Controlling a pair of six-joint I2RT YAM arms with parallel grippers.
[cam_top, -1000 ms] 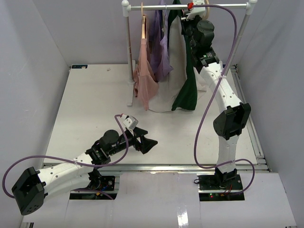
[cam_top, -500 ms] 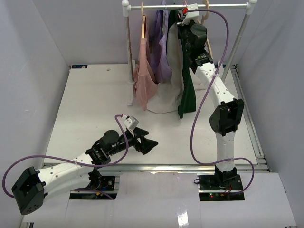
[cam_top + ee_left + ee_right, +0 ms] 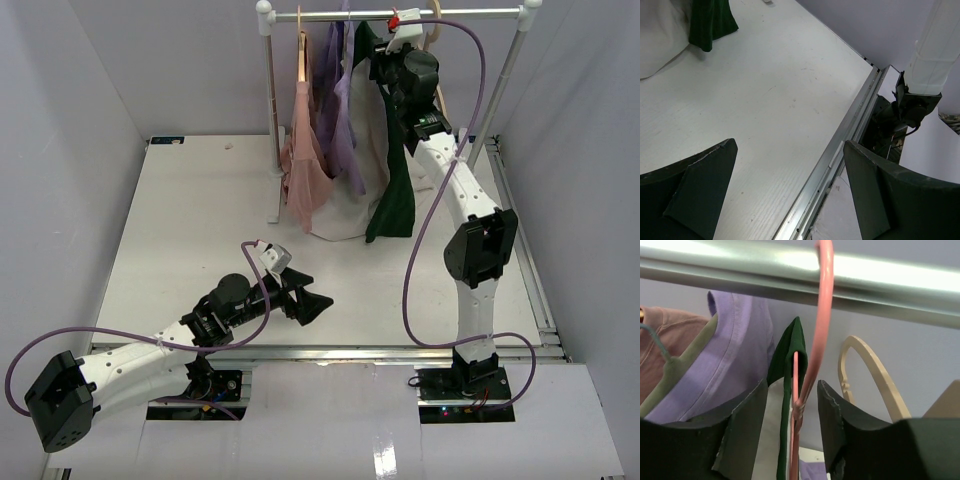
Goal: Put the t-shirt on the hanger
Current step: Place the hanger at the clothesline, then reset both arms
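Note:
The t-shirt [image 3: 374, 190], cream with dark green sleeves, hangs from the rack's rail [image 3: 460, 13] on the pale pink hanger. In the right wrist view the hanger [image 3: 821, 315] has its hook over the rail [image 3: 740, 270], and a green shoulder of the t-shirt [image 3: 794, 352] is draped on its wire. My right gripper [image 3: 390, 48] is up at the rail. Its jaws [image 3: 791, 385] stand open on either side of the hanger's neck, with a gap on each side. My left gripper [image 3: 313, 303] [image 3: 790, 145] hovers low over the table's front edge, wide open and empty.
A dusty-pink garment [image 3: 303, 160] and a lilac one [image 3: 343, 110] hang left of the t-shirt. A beige wooden hanger [image 3: 870, 370] hangs to its right. The rack's posts [image 3: 270, 90] [image 3: 505, 70] stand at the table's back. The metal table edge [image 3: 840, 160] runs under my left gripper.
My right gripper's jaws have parted from the hanger's neck, after carrying it left along the rail. The t-shirt's hem has swung slightly. The left arm has not moved.

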